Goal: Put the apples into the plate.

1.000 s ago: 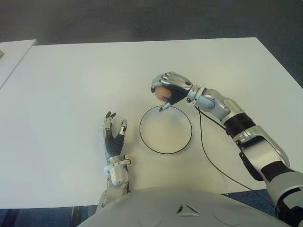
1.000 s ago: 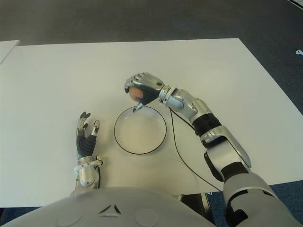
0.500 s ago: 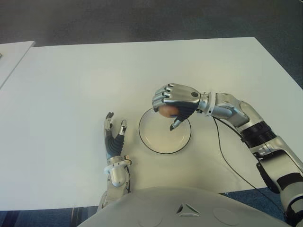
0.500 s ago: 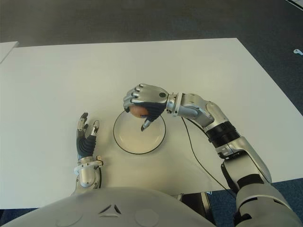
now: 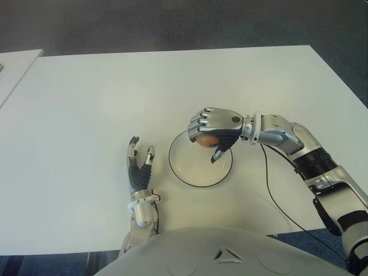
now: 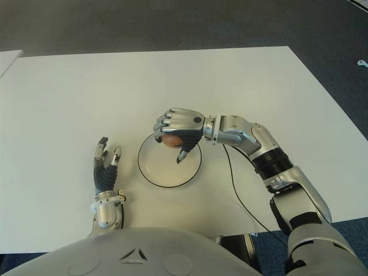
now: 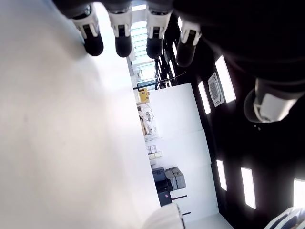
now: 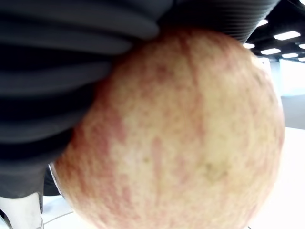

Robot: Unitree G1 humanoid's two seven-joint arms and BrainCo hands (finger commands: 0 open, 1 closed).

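Note:
My right hand [image 5: 213, 127] is curled around a red-and-yellow apple [image 5: 206, 140] and holds it palm down over the far part of the white, dark-rimmed plate [image 5: 190, 167]. The right wrist view is filled by the apple [image 8: 181, 138] pressed against the dark fingers [image 8: 57, 57]. I cannot tell whether the apple touches the plate. Nothing else lies in the plate. My left hand [image 5: 139, 164] shows on the white table [image 5: 86, 115] to the left of the plate, fingers spread and holding nothing.
A thin black cable [image 5: 270, 190] runs from the right forearm across the table toward the near edge. A second white table's corner [image 5: 14, 66] shows at the far left. Dark floor lies beyond the far edge.
My right hand has carried the apple from beyond the plate's far rim toward me, over the plate, and lowered it slightly. The left hand has stayed in place.

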